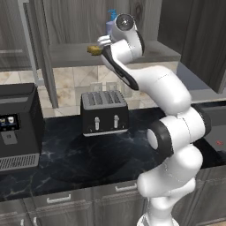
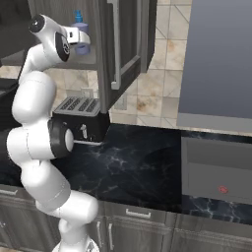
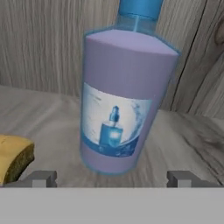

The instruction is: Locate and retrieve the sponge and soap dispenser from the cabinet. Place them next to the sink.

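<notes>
The soap dispenser [image 3: 122, 100], a lavender bottle with a blue pump and a label, stands upright on the cabinet shelf [image 3: 57, 118]. My gripper [image 3: 111, 179] is open, one fingertip on each side of the bottle's base and apart from it. The yellow sponge [image 3: 13, 157] lies on the shelf just left of the bottle. From the left base view the sponge [image 1: 94, 50] sits beside my hand, and the soap dispenser's pump [image 1: 111, 14] rises behind it. In the right base view my gripper [image 2: 80, 37] is up against the soap dispenser [image 2: 81, 45]. The sink is out of view.
A black and silver toaster [image 1: 104, 112] stands on the black marble counter [image 1: 70, 163] below the shelf. A black coffee machine [image 1: 17, 126] is at the left. The cabinet's open door [image 2: 123, 44] hangs right of my hand. A stove [image 2: 216, 172] lies further right.
</notes>
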